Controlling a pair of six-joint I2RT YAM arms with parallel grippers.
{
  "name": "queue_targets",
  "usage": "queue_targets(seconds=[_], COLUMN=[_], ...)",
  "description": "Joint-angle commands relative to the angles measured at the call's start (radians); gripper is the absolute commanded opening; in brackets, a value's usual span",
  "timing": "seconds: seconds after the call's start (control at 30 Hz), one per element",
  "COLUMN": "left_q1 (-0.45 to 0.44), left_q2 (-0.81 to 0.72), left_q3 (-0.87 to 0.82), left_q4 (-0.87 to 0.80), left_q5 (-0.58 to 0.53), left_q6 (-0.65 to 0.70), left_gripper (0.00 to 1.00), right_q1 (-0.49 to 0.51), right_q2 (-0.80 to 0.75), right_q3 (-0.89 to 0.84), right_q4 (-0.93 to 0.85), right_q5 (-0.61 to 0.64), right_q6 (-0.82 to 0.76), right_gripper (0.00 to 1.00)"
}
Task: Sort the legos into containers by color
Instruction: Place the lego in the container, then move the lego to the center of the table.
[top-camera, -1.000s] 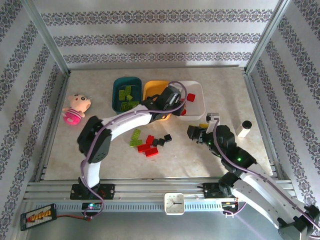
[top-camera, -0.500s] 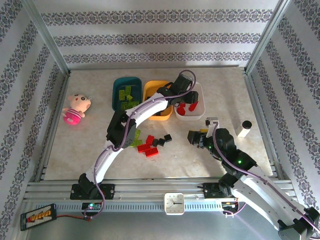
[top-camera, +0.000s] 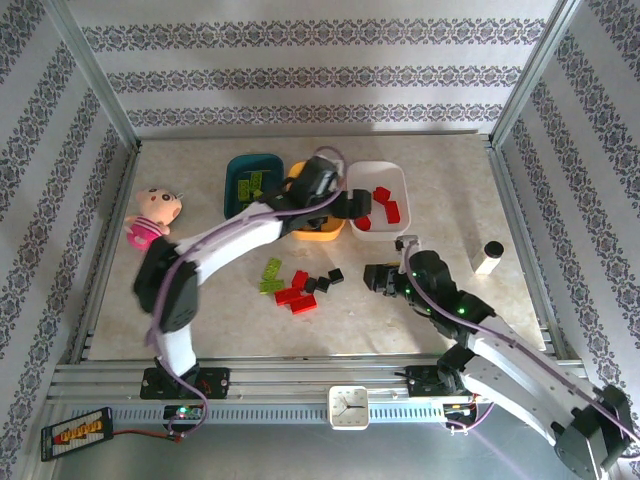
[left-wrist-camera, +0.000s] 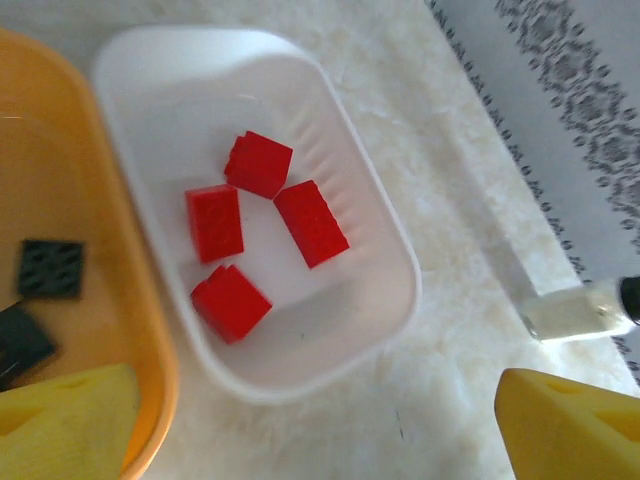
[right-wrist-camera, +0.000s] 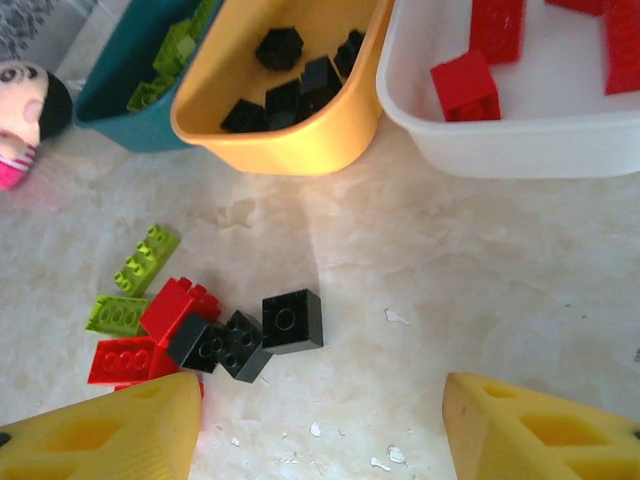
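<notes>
My left gripper (top-camera: 352, 205) hangs open between the orange tub (top-camera: 318, 232) and the white tub (top-camera: 382, 172), with nothing between its yellow fingers (left-wrist-camera: 565, 430). Several red legos (left-wrist-camera: 310, 222) lie in the white tub (left-wrist-camera: 405, 255), and black ones (left-wrist-camera: 50, 268) in the orange tub (left-wrist-camera: 150, 330). Green legos (top-camera: 255, 187) lie in the teal tub (top-camera: 232, 185). My right gripper (right-wrist-camera: 320, 440) stands open and empty, low over the table just right of the loose pile: black legos (right-wrist-camera: 291, 321), red ones (right-wrist-camera: 178, 305) and green ones (right-wrist-camera: 146, 258).
A pink plush doll (top-camera: 150, 215) lies at the left, beside the teal tub. A small white cylinder (top-camera: 489, 258) stands at the right. Metal rails line the table's sides and near edge. Bare tabletop lies between the pile and the white cylinder.
My left gripper has opened over the white tub and drawn back to the left; one more red lego lies in the tub. My right gripper has shifted left toward the loose pile.
</notes>
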Motion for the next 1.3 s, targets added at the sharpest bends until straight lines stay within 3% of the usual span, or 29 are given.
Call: queue_targets(seconds=[0.0,0.1,0.23,0.53,0.67,0.87,1.0,1.13,1.27], left_q1=[0.027,0.027,0.028,0.026,0.026,0.026,0.025,0.026,0.026], left_q2=[-0.180,-0.383,-0.639,-1.013,-1.061,-1.077,-1.076,-1.076,-1.077], left_q3=[-0.242,-0.458,-0.708,-0.947,-0.971,-0.991,-1.003,-1.007,-1.003], left_q4=[0.169,0.172,0.144,0.003,-0.040,-0.046,-0.041,-0.040,-0.051], left_q5=[-0.056,-0.097,-0.146,-0.210,-0.219,-0.218,-0.219,-0.218,-0.219], left_q6=[-0.027,-0.040,-0.087,-0.153,-0.161,-0.158,-0.161,-0.161,-0.159], left_gripper=[0.96,1.00,1.00,1.00,1.00,1.00,1.00,1.00,1.00], right_q1=[0.048,0.102,0.141,0.157,0.154,0.105,0.083,0.104,0.103], right_q2=[0.102,0.248,0.460,0.835,0.922,0.866,0.802,0.784,0.827], right_q3=[0.020,0.089,0.198,0.385,0.441,0.359,0.306,0.308,0.311], right_q4=[0.113,0.133,0.089,0.104,0.029,0.018,0.012,0.025,0.014], right_q5=[-0.039,-0.046,0.039,0.106,0.156,0.200,0.205,0.158,0.159], right_q6=[-0.002,-0.048,-0.053,-0.035,-0.021,0.023,0.020,-0.013,0.000], right_gripper=[0.65,0.65,0.64,0.62,0.58,0.52,0.53,0.61,0.59])
